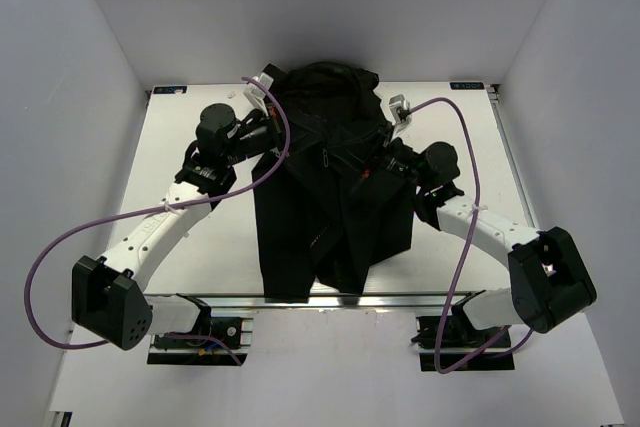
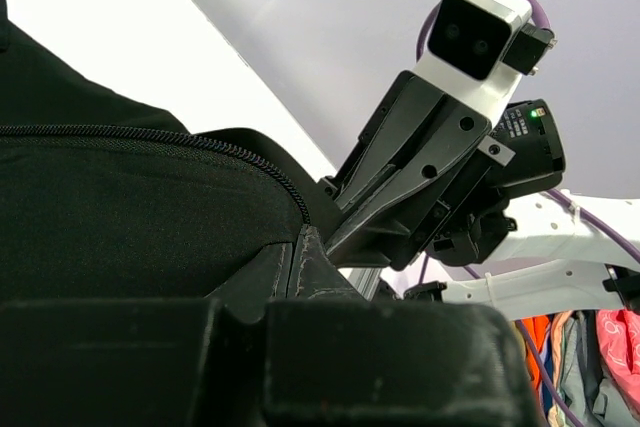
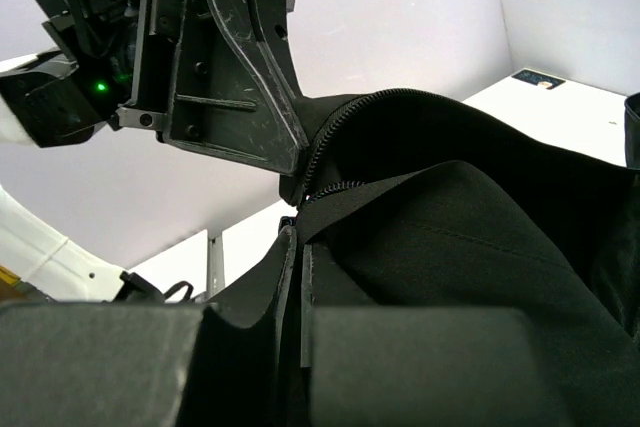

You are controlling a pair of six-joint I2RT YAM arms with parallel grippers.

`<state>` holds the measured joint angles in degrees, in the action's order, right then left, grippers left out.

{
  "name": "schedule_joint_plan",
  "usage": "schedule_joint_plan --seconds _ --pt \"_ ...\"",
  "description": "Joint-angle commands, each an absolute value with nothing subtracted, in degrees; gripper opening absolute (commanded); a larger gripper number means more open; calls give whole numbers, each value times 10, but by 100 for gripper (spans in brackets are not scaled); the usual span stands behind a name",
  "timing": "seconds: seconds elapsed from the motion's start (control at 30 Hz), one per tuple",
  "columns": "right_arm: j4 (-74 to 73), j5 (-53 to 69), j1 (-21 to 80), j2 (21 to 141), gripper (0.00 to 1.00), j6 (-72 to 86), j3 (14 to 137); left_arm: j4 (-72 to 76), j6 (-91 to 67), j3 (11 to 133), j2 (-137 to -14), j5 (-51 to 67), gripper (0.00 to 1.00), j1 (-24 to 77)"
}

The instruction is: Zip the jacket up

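Note:
The black jacket (image 1: 330, 197) lies bunched and partly lifted in the middle of the table. My left gripper (image 1: 283, 147) is shut on a fold of it at its left side; in the left wrist view the fingertips (image 2: 300, 257) pinch black fabric just below a line of zipper teeth (image 2: 180, 135). My right gripper (image 1: 378, 160) is shut on the jacket's right side; in the right wrist view its fingertips (image 3: 298, 257) clamp the fabric edge beside the zipper teeth (image 3: 330, 137). The two grippers face each other closely. The zipper slider shows between the grippers in the top view.
The white table (image 1: 200, 237) shows on both sides of the jacket. Purple cables (image 1: 60, 237) loop from each arm. The enclosure walls (image 1: 80, 47) stand at the left, right and back. The right gripper's body (image 2: 410, 177) shows in the upper right of the left wrist view.

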<state>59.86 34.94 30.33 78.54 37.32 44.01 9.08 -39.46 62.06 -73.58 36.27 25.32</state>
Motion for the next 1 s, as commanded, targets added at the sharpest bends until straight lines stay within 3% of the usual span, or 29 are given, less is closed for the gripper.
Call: schedule_joint_plan --seconds 0.0,0.3,0.97 --pt "601 331 312 766 0 344 453 111 -394 619 -707 363 0 257" --pt "672 309 312 775 0 382 447 107 -392 621 -712 367 0 257" --pt "657 317 311 754 0 382 437 97 -390 609 -693 344 0 257"
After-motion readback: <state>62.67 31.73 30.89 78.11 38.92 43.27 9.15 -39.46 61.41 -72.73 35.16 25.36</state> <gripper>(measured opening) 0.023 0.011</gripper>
